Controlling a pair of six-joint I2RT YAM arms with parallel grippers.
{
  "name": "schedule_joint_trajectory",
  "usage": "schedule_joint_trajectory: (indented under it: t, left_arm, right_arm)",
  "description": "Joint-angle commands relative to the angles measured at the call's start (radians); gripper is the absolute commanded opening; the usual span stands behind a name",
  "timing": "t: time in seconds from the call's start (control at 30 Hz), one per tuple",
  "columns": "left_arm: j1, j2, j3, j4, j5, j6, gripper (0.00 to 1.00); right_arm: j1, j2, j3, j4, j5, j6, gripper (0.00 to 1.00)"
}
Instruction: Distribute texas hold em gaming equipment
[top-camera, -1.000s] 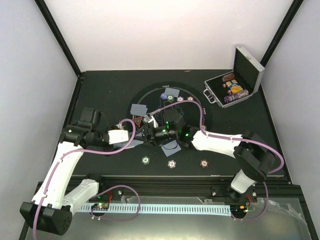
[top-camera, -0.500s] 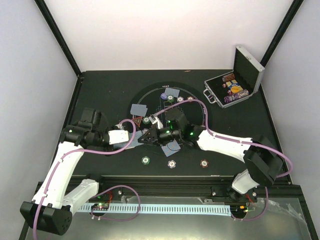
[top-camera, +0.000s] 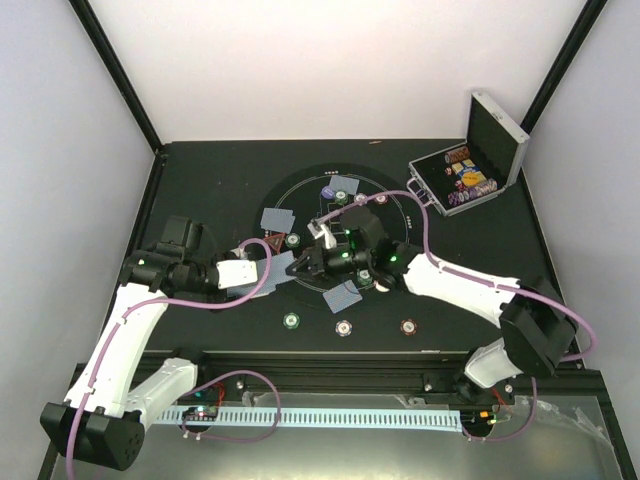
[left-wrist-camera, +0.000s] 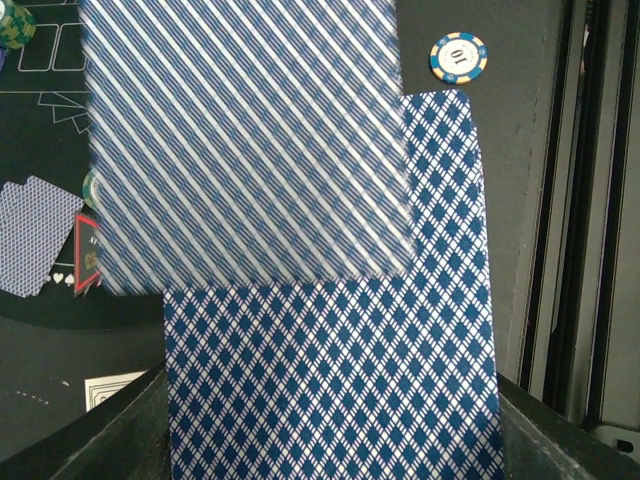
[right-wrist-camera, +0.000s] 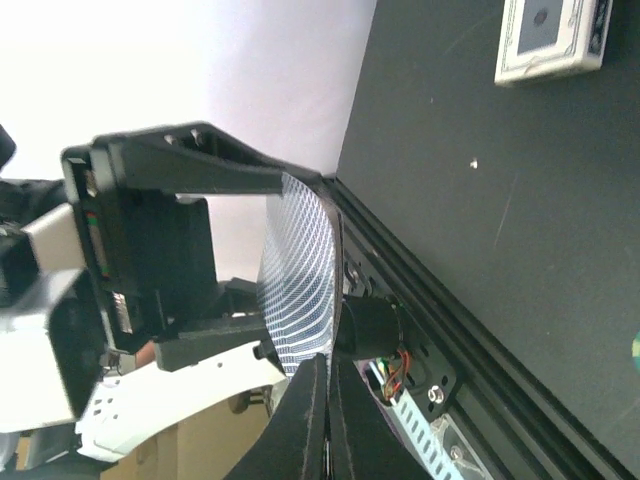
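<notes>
Pinching the free edge of the top card (right-wrist-camera: 300, 290) between fingertips pressed fully together, the right hand (right-wrist-camera: 322, 378) holds that one blue-backed card and nothing else, and the card bows upward from the pinch. The card's other end lies on the deck (left-wrist-camera: 330, 390), which the left hand (top-camera: 258, 270) clamps across its width with jaws closed in on the pack. From the left wrist, the top card sits shifted forward off the deck along the deck's long axis and a little to one side, overlapping only its far part. The two hands meet nose to nose at the left edge of the round black mat (top-camera: 415, 240), the deck to the left of the right hand. The coming pull therefore looks to run rightward, away from the left hand and in line with the card's length. Pairs of cards (top-camera: 344, 295) already lie face down on the mat, with three chips (top-camera: 343, 328) in a row nearer the arms. The silver case (top-camera: 500, 135) stands open at the worktop's (top-camera: 200, 180) far right corner.
</notes>
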Motion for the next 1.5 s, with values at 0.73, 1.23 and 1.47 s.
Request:
schedule_joint_trajectory:
  t: [0.73,1.23,1.47]
  left_arm:
    - [0.0,0.015,0.027,0.018,0.038,-0.017,0.02]
    - [-0.002,0.045,0.047,0.024,0.037,-0.035,0.02]
    - [-0.002,0.046,0.059,0.011,0.052,-0.053,0.02]
  right_arm:
    - [-0.635,0.672,0.776,-0.46,-0.02,-0.374,0.01]
    - [-0.647,0.953,1.085,-0.525,0.077,-0.338,0.17]
    - [-0.661,0.789,0.992,-0.594,0.176,-0.416,0.5]
